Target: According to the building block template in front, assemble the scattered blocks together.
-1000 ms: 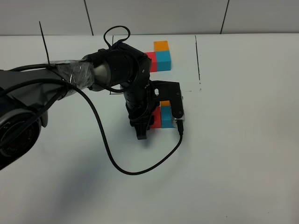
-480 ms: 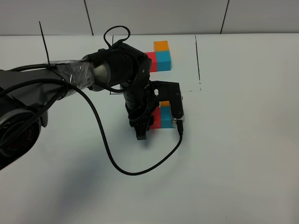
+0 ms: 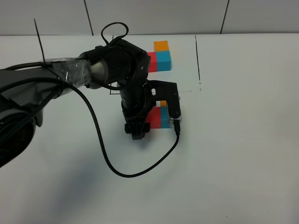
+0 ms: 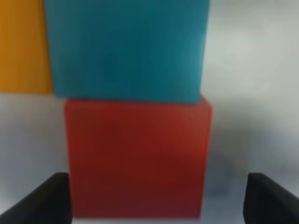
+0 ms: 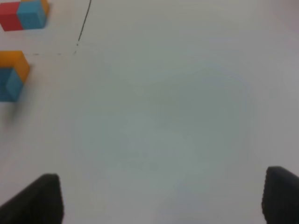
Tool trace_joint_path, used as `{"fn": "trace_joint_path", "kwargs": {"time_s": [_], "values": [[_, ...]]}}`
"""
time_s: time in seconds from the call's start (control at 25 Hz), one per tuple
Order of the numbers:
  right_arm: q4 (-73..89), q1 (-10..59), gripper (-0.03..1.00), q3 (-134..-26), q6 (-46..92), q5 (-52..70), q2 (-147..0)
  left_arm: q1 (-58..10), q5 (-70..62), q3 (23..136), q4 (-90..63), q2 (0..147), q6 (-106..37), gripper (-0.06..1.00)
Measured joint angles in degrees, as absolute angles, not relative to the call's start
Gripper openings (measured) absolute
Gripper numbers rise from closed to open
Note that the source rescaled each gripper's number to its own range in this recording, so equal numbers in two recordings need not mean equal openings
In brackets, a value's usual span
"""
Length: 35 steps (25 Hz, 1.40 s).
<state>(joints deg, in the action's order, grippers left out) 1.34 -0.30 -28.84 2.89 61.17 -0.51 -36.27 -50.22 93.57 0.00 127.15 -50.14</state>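
The building block template stands at the back inside thin black lines: orange [image 3: 161, 45], red [image 3: 151, 61] and blue [image 3: 164, 59] cubes joined in an L. It also shows small in the right wrist view [image 5: 23, 14]. The scattered blocks sit together mid-table: red cube [image 3: 153, 116], blue cube [image 3: 164, 116] touching it, orange cube [image 3: 163, 103] behind the blue. My left gripper [image 3: 138, 129] is low at the red cube's left side. In the left wrist view it [image 4: 159, 200] is open, and the red cube [image 4: 138, 158] lies between the fingers with a gap on one side. My right gripper [image 5: 163, 198] is open and empty.
A black cable [image 3: 140, 170] loops on the table in front of the left arm. A thin black line [image 3: 197, 58] runs right of the template. The right wrist view shows bare white table [image 5: 163, 116] with the orange and blue cubes [image 5: 11, 74] at its edge.
The left arm has shifted a little to the left and the gripper sits further off the red cube, so more of the red shows. The cubes have not visibly moved.
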Motion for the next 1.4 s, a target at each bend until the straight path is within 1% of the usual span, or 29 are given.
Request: {"fn": "trace_joint_path", "kwargs": {"time_s": [0.2, 0.32, 0.72, 0.92, 1.08, 1.2, 1.4], "values": [[1.34, -0.3, 0.73, -28.84, 2.89, 61.17, -0.51, -35.69, -53.6, 93.57, 3.41, 120.54, -47.92, 0.74], [1.34, -0.3, 0.73, -28.84, 2.89, 61.17, -0.51, -32.66, -54.43, 93.57, 3.78, 116.94, -42.76, 0.74], [1.34, -0.3, 0.73, -28.84, 2.89, 61.17, -0.51, -13.59, -63.43, 93.57, 4.67, 106.23, -22.87, 0.73], [1.34, -0.3, 0.73, -28.84, 2.89, 61.17, -0.51, -7.82, -64.59, 91.71, 5.26, 97.16, -17.23, 0.73], [1.34, -0.3, 0.73, -28.84, 2.89, 61.17, -0.51, -5.98, -64.92, 86.51, 7.59, 87.63, -12.84, 0.73], [1.34, -0.3, 0.73, -28.84, 2.89, 61.17, -0.51, -5.93, -65.09, 80.86, 8.65, 79.81, -9.26, 0.73], [1.34, -0.3, 0.73, -28.84, 2.89, 61.17, -0.51, -5.93, -65.37, 69.23, 8.7, 65.35, -7.93, 0.73]]}}
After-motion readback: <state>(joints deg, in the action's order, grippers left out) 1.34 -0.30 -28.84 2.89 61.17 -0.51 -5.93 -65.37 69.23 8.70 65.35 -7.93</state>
